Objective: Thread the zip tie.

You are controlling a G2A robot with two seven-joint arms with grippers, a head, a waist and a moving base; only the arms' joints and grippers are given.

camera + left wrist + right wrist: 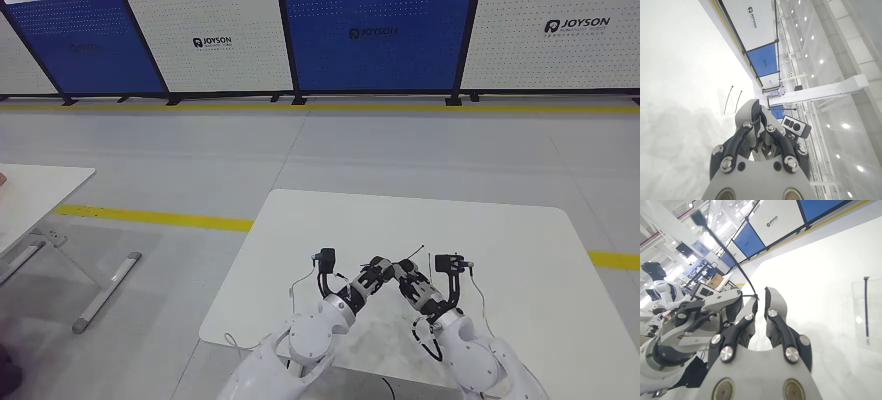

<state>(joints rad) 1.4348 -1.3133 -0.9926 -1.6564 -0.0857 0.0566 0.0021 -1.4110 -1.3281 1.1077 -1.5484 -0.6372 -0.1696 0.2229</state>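
Note:
A black zip tie stands up in the air, head end highest. Its thin tail bends sideways into my left gripper, which is shut on it. In the left wrist view the left gripper has its pads pressed together with a thin black strip crossing them. My right gripper is open with a narrow gap, one fingertip right beside the tie's bend. In the top view both grippers meet tip to tip near the table's front, the tie sticking up between them.
Two spare zip ties lie side by side on the white table, over a faint clear sheet. One spare tie lies on the clear sheet in the right wrist view. Another white table stands to the left.

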